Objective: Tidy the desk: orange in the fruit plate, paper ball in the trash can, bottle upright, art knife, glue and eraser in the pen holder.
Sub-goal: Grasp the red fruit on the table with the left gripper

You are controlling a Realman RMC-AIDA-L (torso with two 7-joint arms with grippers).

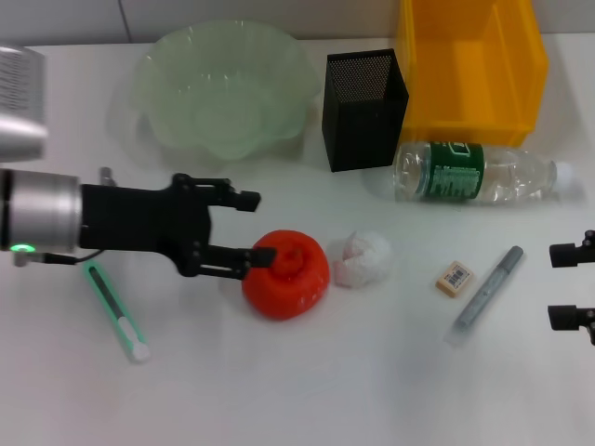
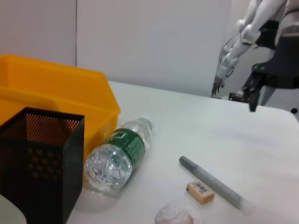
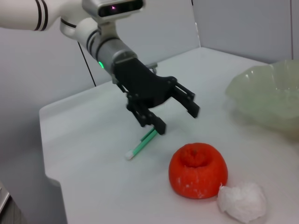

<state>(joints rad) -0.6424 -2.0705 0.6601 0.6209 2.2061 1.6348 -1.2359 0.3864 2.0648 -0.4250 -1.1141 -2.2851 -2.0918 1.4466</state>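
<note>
Now we have our left gripper (image 1: 251, 229) hovering just beside the orange (image 1: 286, 274) with fingers spread wide and nothing held — the orange step looks to be in hand, and the next move calls for closing around the fruit and carrying it back to the fruit plate (image 1: 223, 88) behind it. Our right gripper (image 1: 569, 285) waits at the table's right edge, cut off by the frame — its fingers appear apart and empty.
</note>
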